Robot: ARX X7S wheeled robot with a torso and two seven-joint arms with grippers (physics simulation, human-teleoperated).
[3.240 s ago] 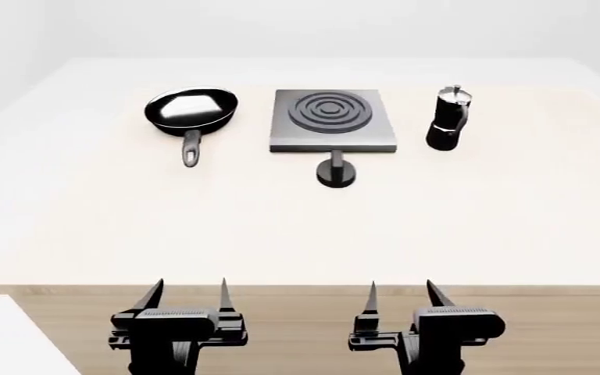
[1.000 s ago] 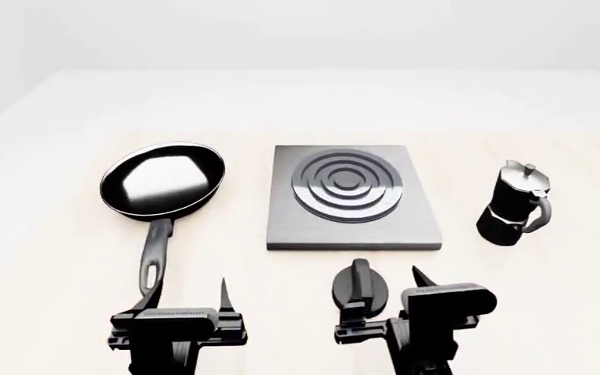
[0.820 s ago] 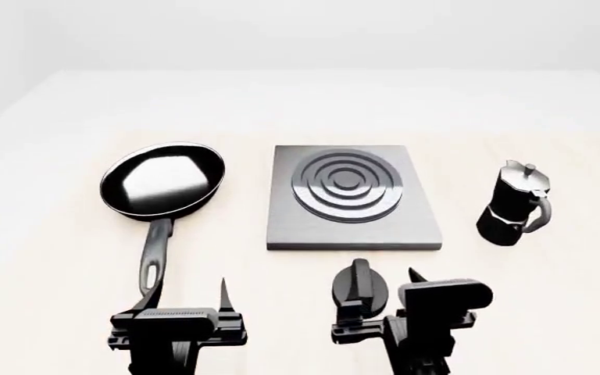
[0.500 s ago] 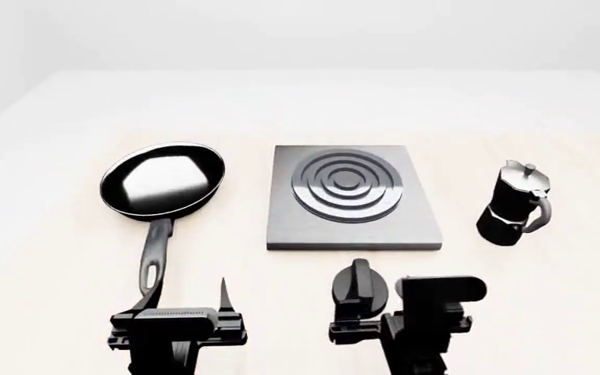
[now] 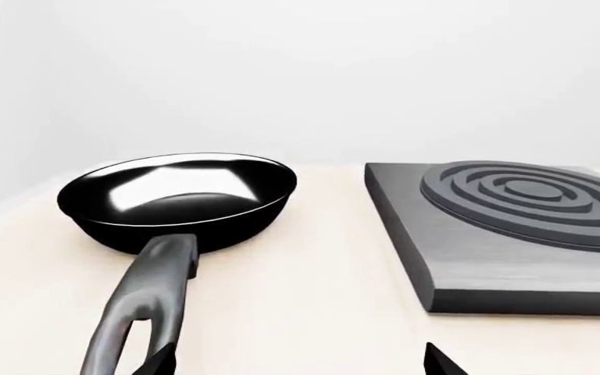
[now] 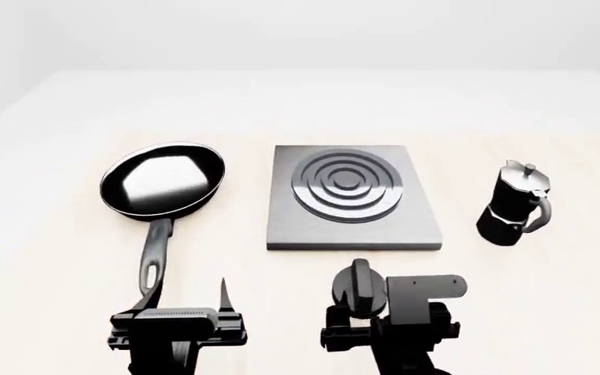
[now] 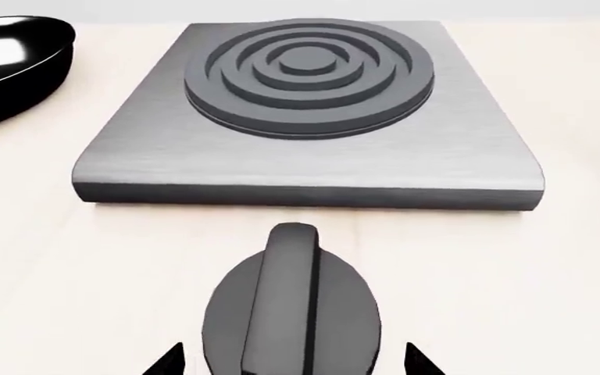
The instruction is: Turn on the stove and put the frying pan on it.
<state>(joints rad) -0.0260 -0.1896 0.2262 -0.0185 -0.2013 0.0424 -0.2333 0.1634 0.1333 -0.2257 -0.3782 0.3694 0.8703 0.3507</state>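
Black right gripper: nearest the camera in the head view, low and right of centre, its body turned sideways. In the right wrist view two fingertips show, standing apart on either side of the knob's disc, with no contact visible.
Black left gripper: nearest the camera at lower left, fingers apart, clamped on nothing. One finger stands at the loop end of the pan handle; contact cannot be told.
Knob: round black disc with a raised bar grip, on the table just in front of the stove's near edge and apart from it. The bar points roughly toward the stove.
Frying pan handle: dark grey, runs from the bowl toward the robot, with a slotted loop at its near end.
Frying pan: black and glossy, upright on the table, beside the stove's left edge with a gap between them. It is not on the burner.
Stove: flat square grey metal plate lying on the table at centre. Its burner is a round set of concentric rings; nothing rests on it.
Coffee pot: black, upright, on the right, well apart from the stove.
Table: pale wood-toned surface bearing all items.
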